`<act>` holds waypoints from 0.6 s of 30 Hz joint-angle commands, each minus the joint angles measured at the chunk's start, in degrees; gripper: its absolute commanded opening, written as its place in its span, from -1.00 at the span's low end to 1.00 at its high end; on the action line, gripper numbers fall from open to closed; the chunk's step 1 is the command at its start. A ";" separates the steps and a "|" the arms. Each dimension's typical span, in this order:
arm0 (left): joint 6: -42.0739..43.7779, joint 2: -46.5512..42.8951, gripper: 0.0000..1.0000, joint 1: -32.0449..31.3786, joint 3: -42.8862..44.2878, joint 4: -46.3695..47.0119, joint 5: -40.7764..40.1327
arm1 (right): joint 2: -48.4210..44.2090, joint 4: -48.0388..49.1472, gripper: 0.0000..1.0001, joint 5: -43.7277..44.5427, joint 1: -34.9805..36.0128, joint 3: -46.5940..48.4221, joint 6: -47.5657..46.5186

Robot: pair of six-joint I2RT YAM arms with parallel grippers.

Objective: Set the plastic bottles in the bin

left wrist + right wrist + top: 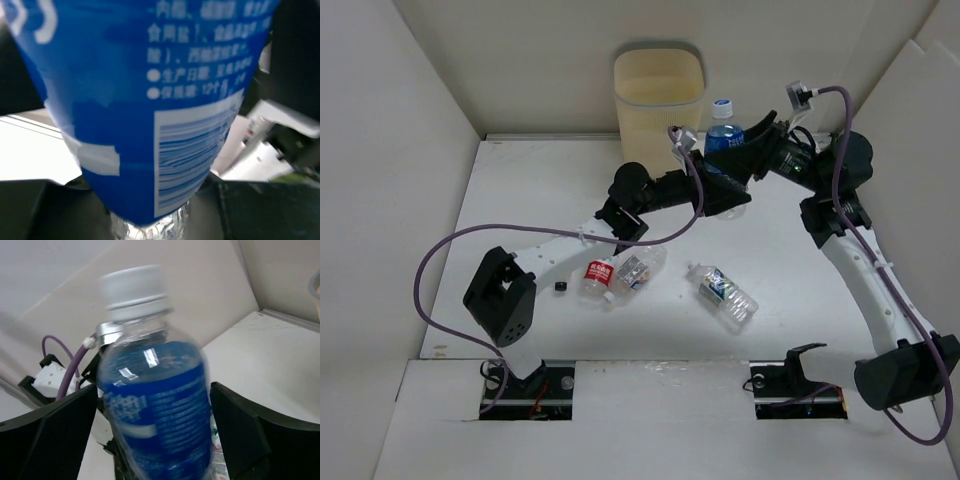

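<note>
White table (540, 190) enclosed by white walls, seen from above. At its far edge stands the bin (660, 95), mouth up. Just right of it the blue bottle (723, 125) is upright, white cap on top, between both grippers. From the left reaches the left gripper (720, 185); its jaws pinch the bottle's lower body, whose label fills the left wrist view. From the right comes the right gripper (748, 150); its fingers (55, 435) stand spread on either side of the bottle, with a gap showing at one. On the near half of the table lie a red-label bottle (598, 277) touching a clear bottle (636, 268), and a third bottle (722, 294) apart to the right. Left of the red-label one lies a small black object (560, 287).
</note>
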 commanded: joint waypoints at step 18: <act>25.45 27.60 -1.00 16.70 58.14 -34.17 -34.37 | -9.62 -18.74 1.00 10.57 -14.00 -6.85 -14.56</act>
